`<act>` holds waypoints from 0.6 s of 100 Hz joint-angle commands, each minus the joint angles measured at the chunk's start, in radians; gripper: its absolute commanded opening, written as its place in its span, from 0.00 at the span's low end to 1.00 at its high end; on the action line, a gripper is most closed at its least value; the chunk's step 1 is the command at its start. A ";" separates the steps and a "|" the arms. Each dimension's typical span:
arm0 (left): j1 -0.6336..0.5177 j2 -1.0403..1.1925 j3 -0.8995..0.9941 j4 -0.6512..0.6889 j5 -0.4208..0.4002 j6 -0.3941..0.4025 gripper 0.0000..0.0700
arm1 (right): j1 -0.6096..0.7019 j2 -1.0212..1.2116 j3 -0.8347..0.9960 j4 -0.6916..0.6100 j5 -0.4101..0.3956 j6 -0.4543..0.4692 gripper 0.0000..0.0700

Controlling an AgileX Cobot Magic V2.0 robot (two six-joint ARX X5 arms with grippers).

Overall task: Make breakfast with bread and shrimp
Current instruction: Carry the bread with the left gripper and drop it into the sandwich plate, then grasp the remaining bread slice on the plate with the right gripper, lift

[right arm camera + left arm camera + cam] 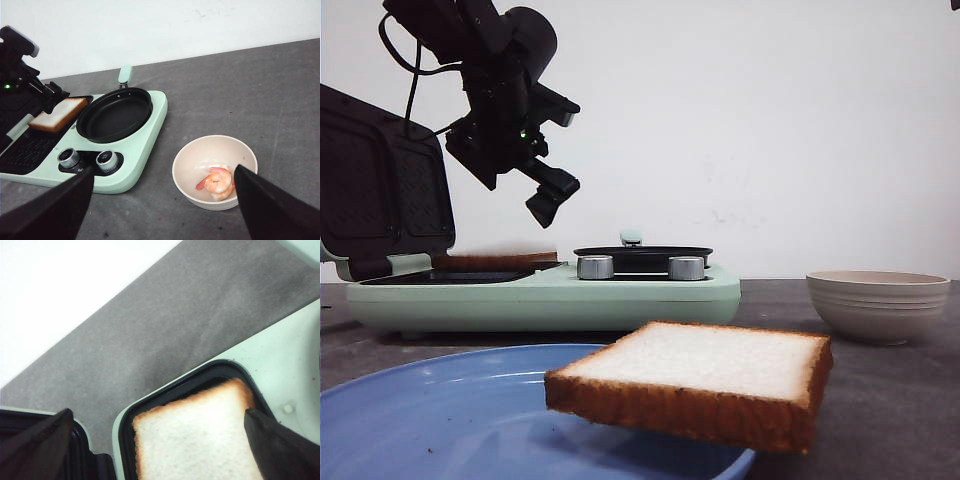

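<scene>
One bread slice (200,435) lies in the black left tray of the mint-green breakfast maker (620,295); it also shows in the right wrist view as the bread slice (59,114). My left gripper (548,195) hangs open just above it, with nothing between its fingers (35,440). A second bread slice (695,375) rests on the blue plate (420,410) in the foreground. The pinkish-orange shrimp (216,182) sits in a beige bowl (180,172). My right gripper (160,207) is open and empty, above the table facing the maker and the bowl; it does not show in the front view.
The maker's hinged black lid (380,190) stands open at the left. A round black pan (115,114) sits on its right half, with two silver knobs (68,157) in front. The bowl (877,300) stands on the dark grey table right of the maker.
</scene>
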 commanded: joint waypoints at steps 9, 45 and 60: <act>-0.012 0.020 0.042 0.003 0.002 -0.009 1.00 | 0.002 0.005 0.015 0.010 0.002 -0.008 0.80; -0.022 -0.184 0.138 -0.103 0.075 -0.269 0.00 | 0.002 0.119 0.015 0.016 0.000 -0.010 0.68; -0.011 -0.322 0.137 -0.183 0.150 -0.299 0.01 | 0.002 0.243 0.015 0.028 -0.064 0.034 0.68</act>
